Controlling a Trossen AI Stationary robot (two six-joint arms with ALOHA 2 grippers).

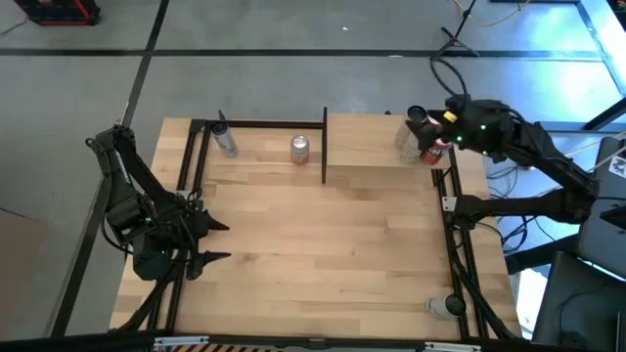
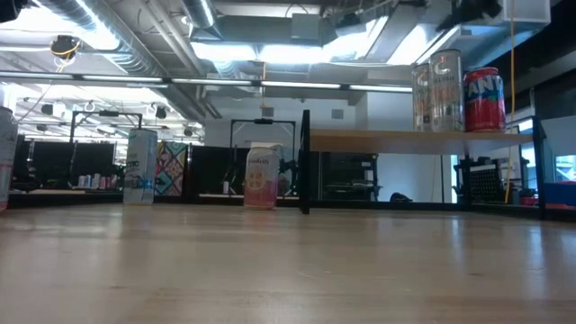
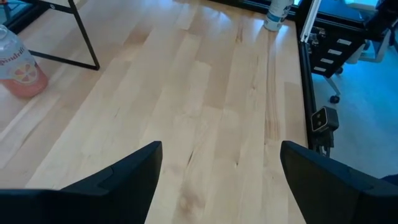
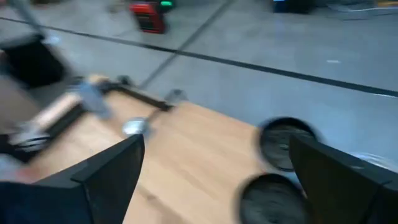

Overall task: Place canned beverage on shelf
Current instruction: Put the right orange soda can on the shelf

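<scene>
Red with white lettering, of which only "AN" reads clearly in the low view, the canned beverage [image 2: 484, 100] stands upright on the shelf [image 2: 423, 139], a plain pale-wood panel on thin black posts at the far right of the surface [image 1: 323, 254]. Beside it on the shelf stand two taller, slim silver cans [image 2: 438, 91], their print too faint to read. The right gripper [image 1: 430, 132] hovers just above these cans, its fingers [image 4: 99, 177] spread wide and holding nothing. On the plank-patterned surface a pale pink can [image 2: 259, 177] carries what may be "Spindrift" script over a citrus slice, though the lettering is small; a white-and-silver can [image 2: 139, 166] stands further left, and another can [image 1: 448, 306] stands near the front right corner. The left gripper [image 1: 213, 242] waits high at the left edge, fingers [image 3: 127, 177] spread apart and empty.
</scene>
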